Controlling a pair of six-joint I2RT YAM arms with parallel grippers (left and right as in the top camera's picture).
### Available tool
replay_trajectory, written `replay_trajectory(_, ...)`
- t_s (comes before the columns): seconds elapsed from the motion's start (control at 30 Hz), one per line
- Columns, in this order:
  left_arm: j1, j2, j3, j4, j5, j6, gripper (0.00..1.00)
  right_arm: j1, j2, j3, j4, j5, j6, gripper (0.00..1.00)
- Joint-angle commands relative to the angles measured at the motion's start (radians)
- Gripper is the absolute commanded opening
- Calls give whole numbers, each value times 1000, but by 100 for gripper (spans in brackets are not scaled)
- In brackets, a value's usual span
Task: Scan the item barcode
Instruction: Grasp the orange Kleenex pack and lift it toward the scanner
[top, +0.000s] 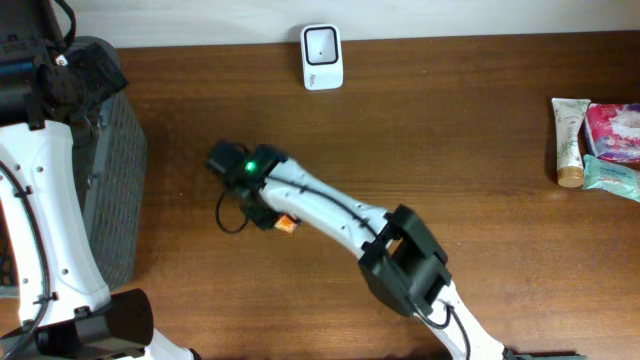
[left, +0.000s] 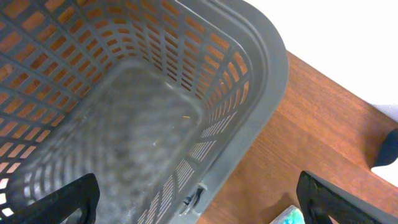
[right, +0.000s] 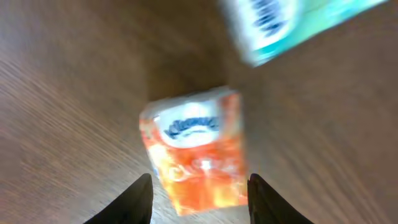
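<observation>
Reaching for an orange tissue pack (right: 196, 149), the right gripper (right: 199, 199) holds its jaws part open over it, well apart from the white scanner (top: 322, 57), toward the robot's side and slightly left of it. The wrist view is blurred, so I cannot tell whether the pack touches the tabletop (top: 450, 120). A teal pack (right: 292, 25) lies just beyond it. Far left of the scanner, the left gripper (left: 199, 199) hangs over the grey basket (left: 261, 81), jaws released wide and holding nothing. Far right of the scanner lie a tube (top: 568, 140) and a pink packet (top: 612, 128).
</observation>
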Motion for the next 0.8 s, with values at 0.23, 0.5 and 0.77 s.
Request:
replay_trajectory(0.23,3,-16,10,2,-7,-6,99,-235,2,-170,109,-546,-267,42)
replay_trajectory(0.5,3,-16,10,2,-7,-6,99,-230,2,-246,181,-591,-281,16)
replay_trajectory(0.77,3,-16,10,2,-7,-6,99,-325,-48,-113,89,-938,-180,4)
